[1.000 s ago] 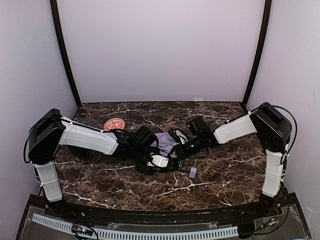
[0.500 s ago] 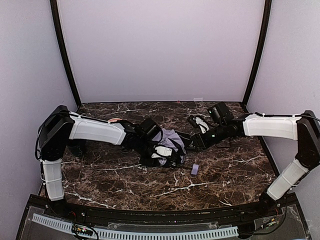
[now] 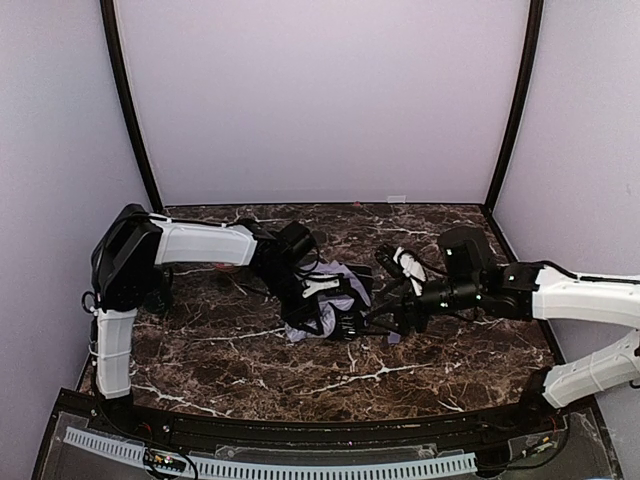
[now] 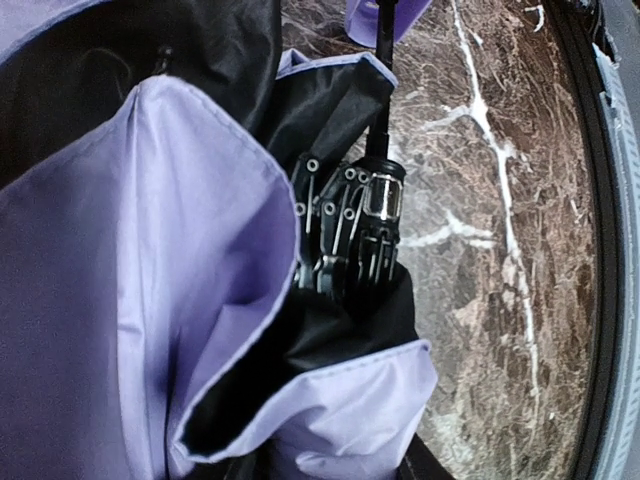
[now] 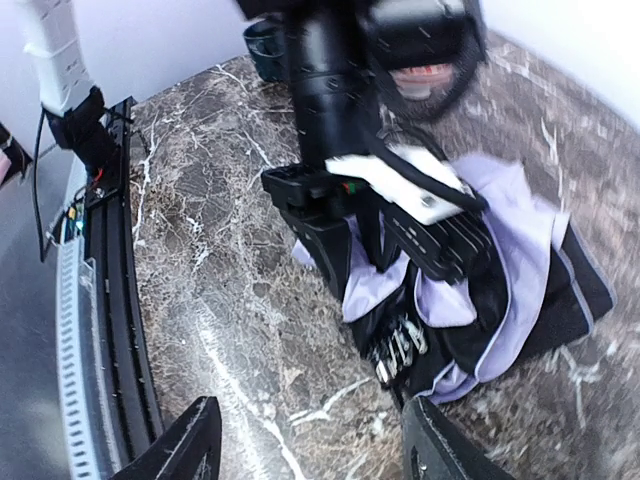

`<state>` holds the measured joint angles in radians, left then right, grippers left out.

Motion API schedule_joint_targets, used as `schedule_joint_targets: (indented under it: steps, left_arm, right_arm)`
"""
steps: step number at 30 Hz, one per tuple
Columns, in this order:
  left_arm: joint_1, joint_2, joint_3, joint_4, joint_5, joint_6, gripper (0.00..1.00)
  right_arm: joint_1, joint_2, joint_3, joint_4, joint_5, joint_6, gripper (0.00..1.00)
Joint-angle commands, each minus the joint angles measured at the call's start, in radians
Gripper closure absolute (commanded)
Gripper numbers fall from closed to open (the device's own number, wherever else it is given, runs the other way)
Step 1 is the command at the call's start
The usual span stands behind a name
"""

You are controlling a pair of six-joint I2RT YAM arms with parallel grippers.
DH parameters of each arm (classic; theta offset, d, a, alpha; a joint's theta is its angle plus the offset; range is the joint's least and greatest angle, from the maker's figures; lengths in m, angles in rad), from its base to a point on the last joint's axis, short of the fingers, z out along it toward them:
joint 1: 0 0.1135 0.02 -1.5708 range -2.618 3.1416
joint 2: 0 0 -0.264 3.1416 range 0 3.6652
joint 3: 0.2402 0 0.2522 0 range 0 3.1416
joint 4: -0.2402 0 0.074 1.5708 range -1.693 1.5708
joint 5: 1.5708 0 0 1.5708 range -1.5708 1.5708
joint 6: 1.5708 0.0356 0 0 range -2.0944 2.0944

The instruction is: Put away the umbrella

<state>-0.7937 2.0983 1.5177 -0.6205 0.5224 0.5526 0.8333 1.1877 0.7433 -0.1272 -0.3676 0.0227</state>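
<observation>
soft even light, weak shadows, top of right wrist view motion-blurred, wrist views bent at edges

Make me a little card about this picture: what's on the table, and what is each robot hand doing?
Thing: umbrella, folded up but crumpled
Where: lying on the marble table
Left gripper: pinching the umbrella's purple fabric
Right gripper: open, holding nothing, close to the umbrella
Put away yet: no

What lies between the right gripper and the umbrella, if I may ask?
In the right wrist view, only bare marble table lies between the open right gripper and the umbrella.
</observation>
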Motion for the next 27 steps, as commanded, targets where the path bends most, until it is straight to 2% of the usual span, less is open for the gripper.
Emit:
schedule_joint_targets:
  steps: [1,6,12,14,18,22,27]
  left_arm:
    - [-0.015,0.077,-0.038,-0.222,0.042,-0.120,0.61]
    - [-0.012,0.077,-0.022,-0.197,0.026,-0.123,0.59]
    - [-0.004,0.075,-0.008,-0.194,0.032,-0.127,0.59]
    - [-0.004,0.066,-0.007,-0.197,0.039,-0.129,0.55]
    - [-0.004,-0.041,-0.019,-0.135,0.075,-0.143,0.38]
    - [-0.004,-0.183,-0.044,-0.025,0.078,-0.176,0.29]
    - [0.000,-0.298,-0.043,0.014,-0.026,-0.214,0.25]
  right_arm:
    - [0.109,-0.058,-0.087,0.212,0.202,-0.158,0.38]
    - [0.234,-0.003,-0.161,0.330,0.405,-0.420,0.37]
    - [0.242,0.141,-0.158,0.333,0.552,-0.648,0.34]
    - [0.212,0.152,-0.159,0.371,0.532,-0.606,0.34]
    - [0.081,0.087,-0.140,0.369,0.276,-0.356,0.33]
    - [0.075,0.121,-0.123,0.247,0.246,-0.411,0.32]
    - [0.075,0.269,0.055,-0.058,0.278,-0.515,0.35]
